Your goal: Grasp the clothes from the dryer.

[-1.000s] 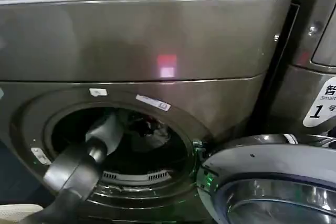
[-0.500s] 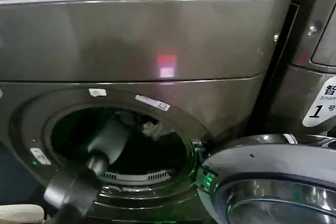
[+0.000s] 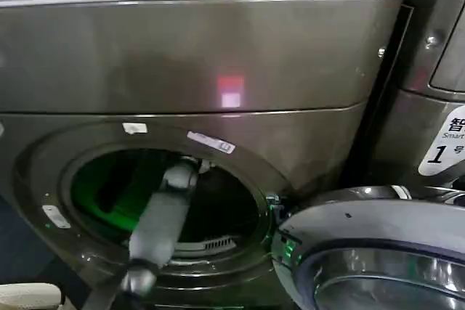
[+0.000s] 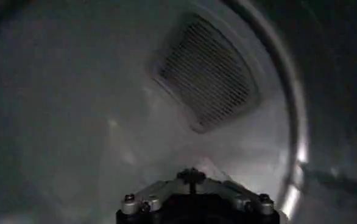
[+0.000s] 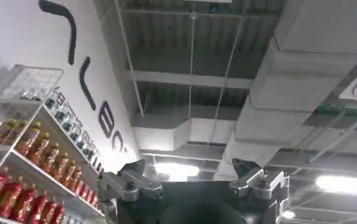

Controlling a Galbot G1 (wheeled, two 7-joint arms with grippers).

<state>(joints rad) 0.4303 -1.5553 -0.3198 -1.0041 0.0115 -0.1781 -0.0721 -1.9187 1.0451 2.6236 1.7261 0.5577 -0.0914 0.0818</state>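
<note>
The dryer (image 3: 196,56) fills the head view, and its round porthole (image 3: 240,147) stands open. My left arm (image 3: 161,219) reaches up through the porthole into the dark drum. In the left wrist view my left gripper (image 4: 190,176) has its fingers drawn together at the tip, shut, facing the drum's back wall and a vent grille (image 4: 206,73). A pale wedge (image 4: 210,169) sits beside the tip; I cannot tell whether it is the clothes. A small pale scrap (image 3: 205,168) shows past the arm's end. My right gripper (image 5: 194,173) is open with nothing between its fingers, pointing at a ceiling.
The dryer's door (image 3: 363,223) hangs open at the lower right, close to the porthole. A second machine (image 3: 436,70) stands to the right. A beige object (image 3: 29,294) lies at the lower left corner. Shelves of bottles (image 5: 20,176) show in the right wrist view.
My left arm has swung up and pushed deeper into the drum. The pale bundle with a red patch, seen inside a second ago, is now gone from where it was.
</note>
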